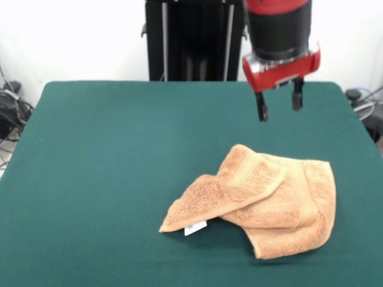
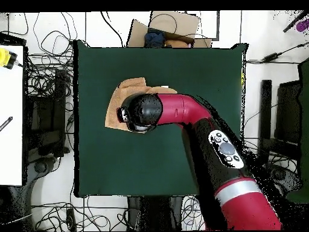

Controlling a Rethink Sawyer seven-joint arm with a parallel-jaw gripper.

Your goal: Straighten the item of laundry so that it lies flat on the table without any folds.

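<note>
The item of laundry (image 1: 269,200) is an orange-tan terry towel lying crumpled and folded over itself on the right part of the green table (image 1: 108,167). One flap lies across the rest, and a small white tag (image 1: 195,228) sticks out at its near left corner. My gripper (image 1: 279,101) hangs open and empty in the air above the towel's far side, not touching it. In the overhead view the arm's head (image 2: 142,112) covers most of the towel (image 2: 124,90), whose edge shows to the left of it, and the gripper is hidden.
Cables and equipment lie on the floor around the table (image 2: 175,66). A cardboard box (image 2: 172,27) sits beyond the table's top edge in the overhead view. A white surface (image 2: 11,115) stands at the left there.
</note>
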